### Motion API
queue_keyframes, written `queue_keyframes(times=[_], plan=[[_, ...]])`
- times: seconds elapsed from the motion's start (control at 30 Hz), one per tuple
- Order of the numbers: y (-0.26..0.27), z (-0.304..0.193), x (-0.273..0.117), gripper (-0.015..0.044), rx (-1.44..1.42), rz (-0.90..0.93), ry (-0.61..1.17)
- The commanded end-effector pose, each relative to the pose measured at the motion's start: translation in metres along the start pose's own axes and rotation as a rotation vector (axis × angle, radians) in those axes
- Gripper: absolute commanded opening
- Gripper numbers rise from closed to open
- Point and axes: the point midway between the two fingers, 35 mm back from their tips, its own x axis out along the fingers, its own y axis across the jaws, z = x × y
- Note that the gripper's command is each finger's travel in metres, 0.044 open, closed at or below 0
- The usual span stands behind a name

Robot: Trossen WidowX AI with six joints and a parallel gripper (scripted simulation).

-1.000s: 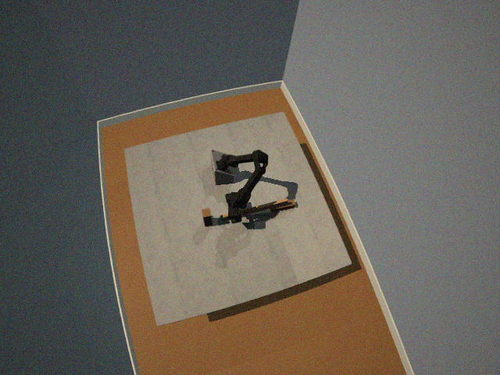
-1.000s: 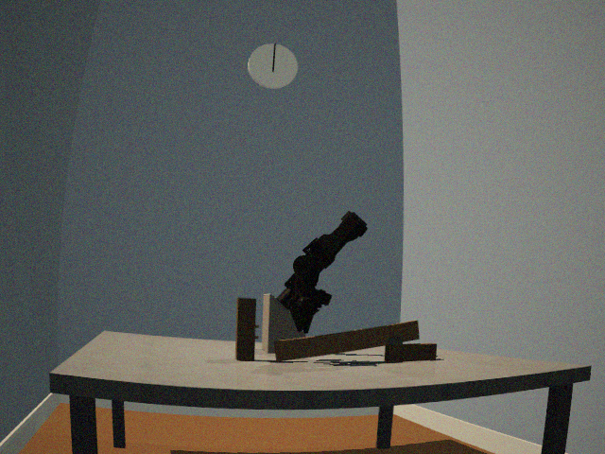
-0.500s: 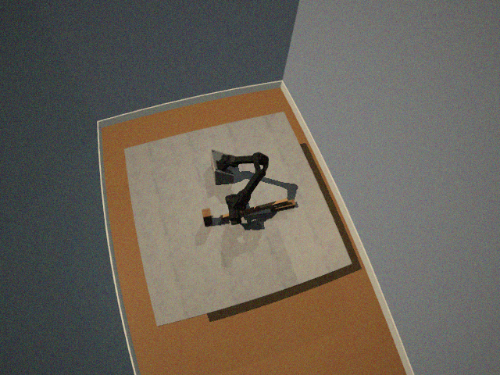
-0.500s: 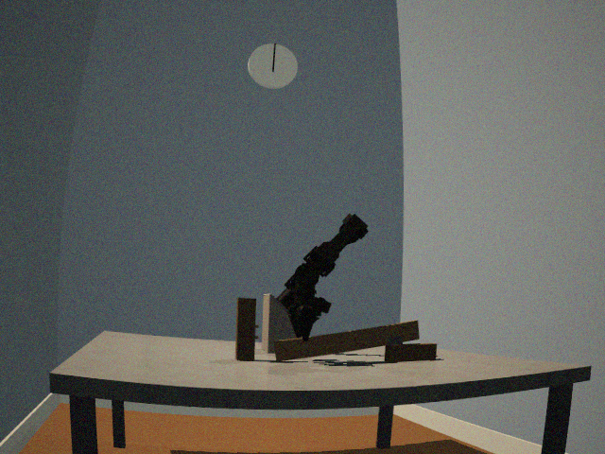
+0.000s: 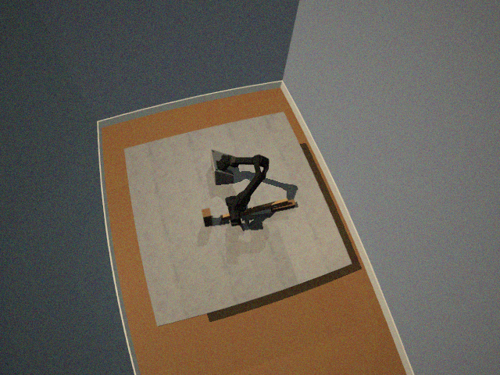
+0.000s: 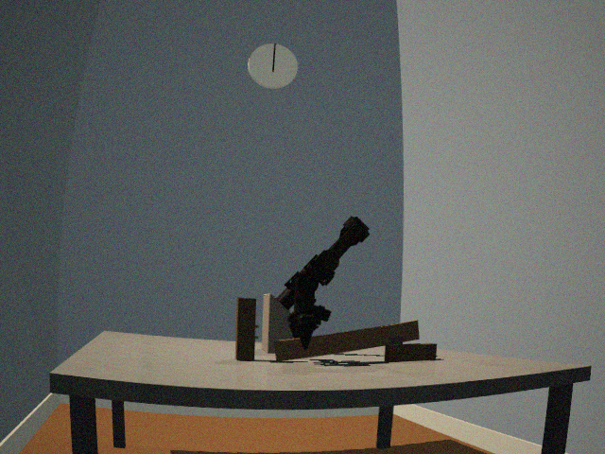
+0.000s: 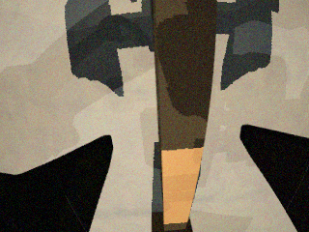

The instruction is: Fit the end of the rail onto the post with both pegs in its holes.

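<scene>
The long wooden rail [image 5: 226, 216] [image 6: 361, 337] [image 7: 182, 186] slopes down from the bracket on the low footboard block [image 6: 410, 353] to the table. Its near end rests on the table, a short gap away from the upright wooden post [image 5: 206, 213] [image 6: 246, 329]. Two small pegs stick out of the post toward the rail in the exterior view. My gripper [image 5: 235, 222] [image 6: 306, 343] [image 7: 178, 137] is open and points down over the rail near its lower end. One black finger shows on each side of the rail, with a gap on both sides. The rail's holes are not visible.
The arm's pale base plate [image 5: 216, 166] [image 6: 267, 323] stands on the table [image 5: 173, 258] [image 6: 170, 375], behind the rail and post in the exterior view. The arm arches from there over the rail. Its shadow falls on the rail and tabletop.
</scene>
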Motion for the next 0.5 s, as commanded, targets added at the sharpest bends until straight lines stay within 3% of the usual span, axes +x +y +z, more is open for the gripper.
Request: queue_keyframes(times=[0.0,0.3,0.47], plan=[[0.003,0.000,0.008,0.0440,0.008,0.004,-0.007],[0.004,0.001,0.019,0.0440,0.008,0.004,-0.009],[0.004,0.001,0.019,0.0309,0.008,0.004,-0.009]])
